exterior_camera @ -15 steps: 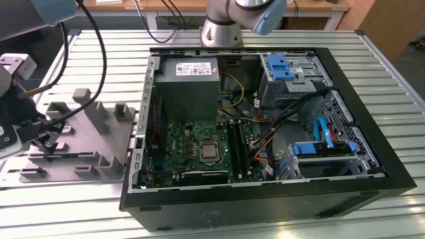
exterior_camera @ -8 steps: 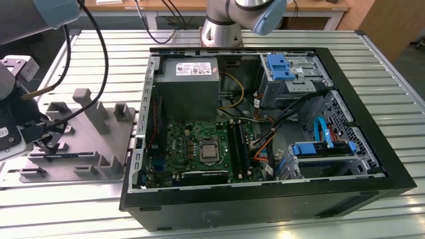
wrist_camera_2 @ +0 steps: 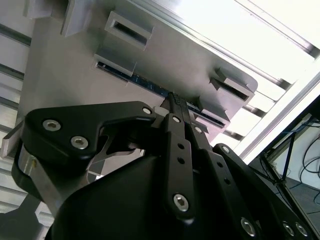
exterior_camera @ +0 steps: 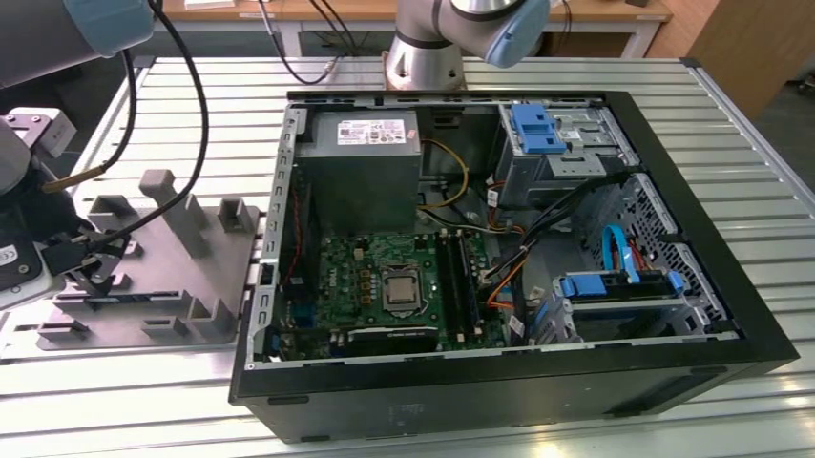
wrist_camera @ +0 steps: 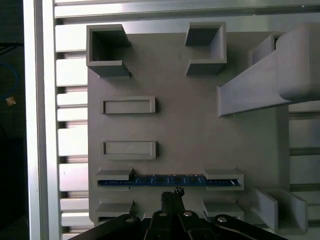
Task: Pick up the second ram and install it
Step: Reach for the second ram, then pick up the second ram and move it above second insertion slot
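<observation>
Tool (wrist_camera: 172, 192), seemingly clenched on nothing, points down at the second ram (wrist_camera: 167, 180) in its grey holder (wrist_camera: 200, 135).

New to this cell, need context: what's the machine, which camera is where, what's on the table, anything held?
It is one robot arm on a slatted metal table. The exterior view looks from off the arm: an open computer case with a green motherboard inside and, at the exterior view's left, a grey holder tray. Both wrist views ride on the arm and look past its claw at that tray. A thin dark memory stick, the second ram, sits on edge between two tray blocks. The claw's tip is right at the stick; it does not grip it.
</observation>
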`<state>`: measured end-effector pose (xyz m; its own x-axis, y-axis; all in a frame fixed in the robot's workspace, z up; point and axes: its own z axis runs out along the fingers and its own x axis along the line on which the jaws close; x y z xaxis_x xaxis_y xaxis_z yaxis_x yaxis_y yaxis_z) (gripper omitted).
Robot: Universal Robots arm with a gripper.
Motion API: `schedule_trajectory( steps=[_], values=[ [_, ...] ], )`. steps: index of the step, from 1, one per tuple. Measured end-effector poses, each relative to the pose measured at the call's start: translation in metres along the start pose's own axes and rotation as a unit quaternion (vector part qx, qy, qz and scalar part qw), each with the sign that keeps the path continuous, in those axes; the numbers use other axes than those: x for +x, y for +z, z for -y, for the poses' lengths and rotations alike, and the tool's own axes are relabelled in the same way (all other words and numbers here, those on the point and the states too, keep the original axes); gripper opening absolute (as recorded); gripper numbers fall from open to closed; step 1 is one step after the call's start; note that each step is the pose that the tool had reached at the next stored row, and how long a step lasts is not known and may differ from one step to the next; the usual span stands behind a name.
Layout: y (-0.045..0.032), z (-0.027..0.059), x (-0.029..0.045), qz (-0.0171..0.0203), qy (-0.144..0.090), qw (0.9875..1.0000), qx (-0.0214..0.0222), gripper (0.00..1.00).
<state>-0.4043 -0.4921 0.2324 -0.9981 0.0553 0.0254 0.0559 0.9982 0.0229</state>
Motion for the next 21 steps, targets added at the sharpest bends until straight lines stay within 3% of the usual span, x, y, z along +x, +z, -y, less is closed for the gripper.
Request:
schedule_trajectory(
  steps=[12,17,21],
  values=[
    [0.0001,0.0000,0.0000,-0.0002,-0.008,1.0000,0.0002,0.10],
    [0.0001,0.0000,0.0000,-0.0010,-0.047,0.9989,0.0011,0.10],
    [0.0001,0.0000,0.0000,-0.0019,-0.083,0.9965,0.0021,0.10]
  ],
)
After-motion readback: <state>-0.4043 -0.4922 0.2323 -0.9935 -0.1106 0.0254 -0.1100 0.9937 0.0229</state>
